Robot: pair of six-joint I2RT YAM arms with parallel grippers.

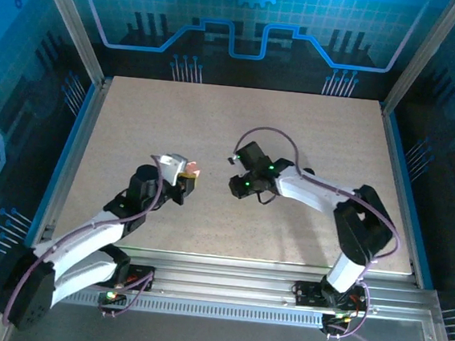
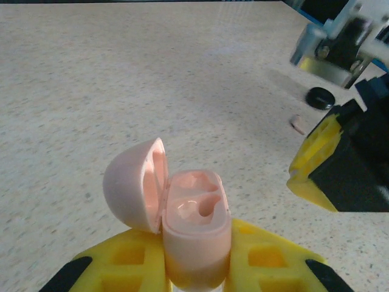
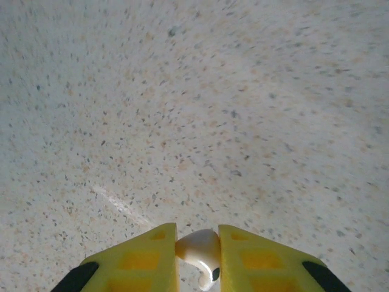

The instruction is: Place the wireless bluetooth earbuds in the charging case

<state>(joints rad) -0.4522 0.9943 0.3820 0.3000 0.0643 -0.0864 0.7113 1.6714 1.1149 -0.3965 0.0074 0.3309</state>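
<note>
My left gripper point(image 2: 196, 271) is shut on the pink charging case point(image 2: 196, 234), held upright with its lid point(image 2: 130, 185) swung open to the left. Both moulded wells inside it look empty. From above, the case point(image 1: 181, 167) sits at the left gripper point(image 1: 185, 179) left of table centre. My right gripper point(image 3: 198, 258) is shut on the pale whitish earbud point(image 3: 202, 250), pinched between the yellow pads above bare tabletop. From above, the right gripper point(image 1: 236, 187) hangs a short way right of the case. I cannot make out the other earbud for certain.
A black round disc point(image 2: 320, 97) and a small pinkish piece point(image 2: 298, 125) lie on the speckled table point(image 1: 311, 138) beyond the case; I cannot tell what the pinkish piece is. A yellow finger point(image 2: 316, 159) of the right gripper stands close on the case's right.
</note>
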